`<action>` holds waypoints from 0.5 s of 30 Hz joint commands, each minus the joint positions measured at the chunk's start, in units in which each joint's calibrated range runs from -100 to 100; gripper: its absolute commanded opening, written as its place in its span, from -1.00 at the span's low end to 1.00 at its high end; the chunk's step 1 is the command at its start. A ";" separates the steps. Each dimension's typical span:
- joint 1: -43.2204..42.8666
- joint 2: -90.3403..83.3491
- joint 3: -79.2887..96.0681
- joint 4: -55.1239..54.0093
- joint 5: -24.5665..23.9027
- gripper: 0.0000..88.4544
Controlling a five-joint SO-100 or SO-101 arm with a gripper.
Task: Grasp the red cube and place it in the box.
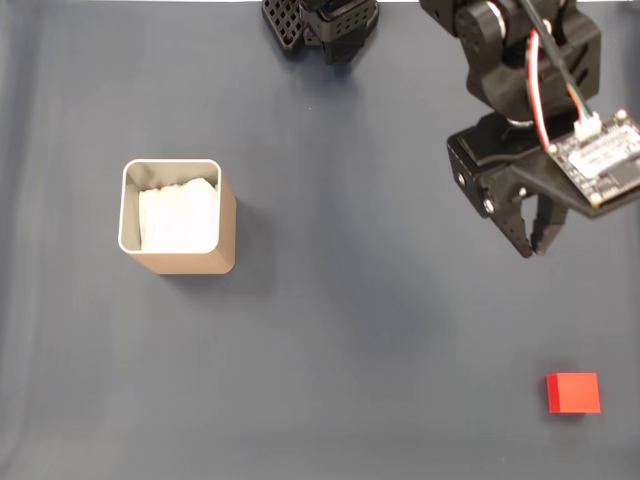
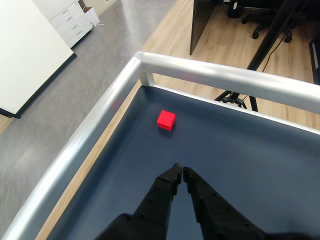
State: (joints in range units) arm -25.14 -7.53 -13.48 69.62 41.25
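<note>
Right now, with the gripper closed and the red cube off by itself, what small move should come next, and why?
Probably open the gripper and ease it forward toward the red cube. Its fingertips are together with nothing between them, and in the wrist view the cube lies ahead, untouched, near the table's corner rail, far from the box.

colours on the table

bright red cube (image 1: pixel 573 392) at five o'clock on a plain dark blue-grey table (image 1: pixel 350 330); tan box (image 1: pixel 180 220) with pale rim and white lining at nine o'clock; black gripper (image 1: pixel 532 245) at two o'clock.
</note>
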 commanded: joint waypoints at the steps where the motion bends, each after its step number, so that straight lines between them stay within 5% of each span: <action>1: 1.46 1.87 -6.21 1.08 0.24 -0.85; 15: 4.02 10.26 -13.78 2.56 1.03 -0.52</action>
State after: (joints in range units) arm -21.46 2.18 -23.13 71.97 41.68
